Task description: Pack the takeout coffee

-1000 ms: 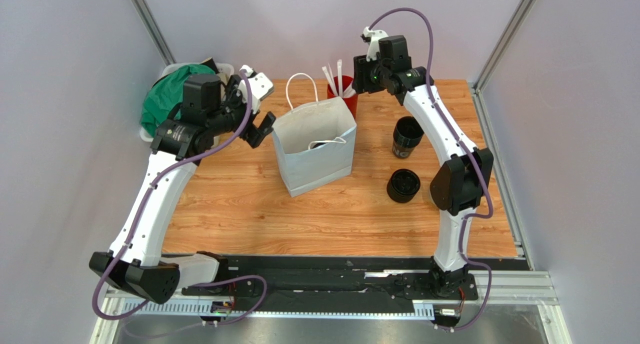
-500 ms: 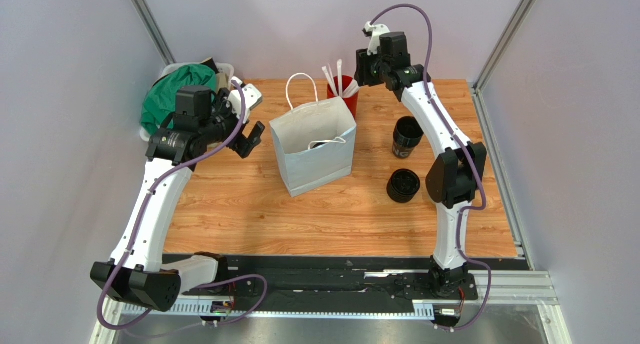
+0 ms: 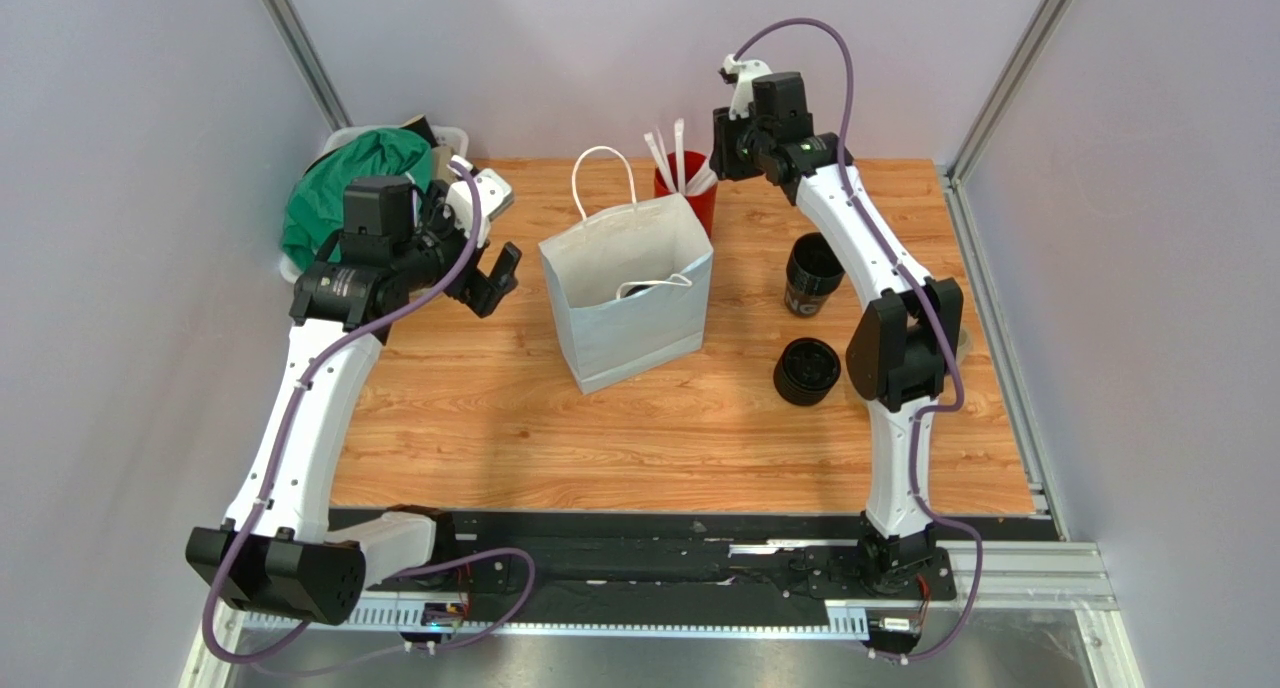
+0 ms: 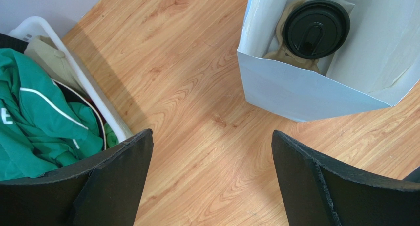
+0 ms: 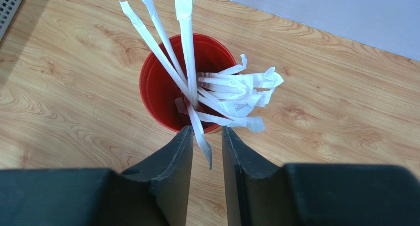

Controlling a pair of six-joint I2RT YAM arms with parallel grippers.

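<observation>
A white paper bag [image 3: 624, 306] stands open mid-table. In the left wrist view the bag [image 4: 296, 93] holds one black lidded coffee cup [image 4: 315, 29] seated in the brown pulp carrier [image 4: 288, 56]. Two more black coffee cups [image 3: 816, 273] [image 3: 807, 370] stand on the table right of the bag. My left gripper [image 3: 489, 253] [image 4: 211, 133] is wide open and empty over bare wood left of the bag. My right gripper [image 3: 721, 151] [image 5: 207, 129] hovers over the red cup [image 5: 157, 88] of white straws [image 5: 183, 39], jaws narrowly apart, one straw end hanging between them untouched.
A white basket [image 3: 301, 261] of green clothing [image 4: 34, 107] sits at the back left corner, close to my left gripper. Grey walls and metal posts enclose the table on three sides. The red cup [image 3: 694, 205] stands just behind the bag.
My left gripper has drawn back to the left, away from the bag toward the basket. My right gripper has shifted slightly back over the red cup.
</observation>
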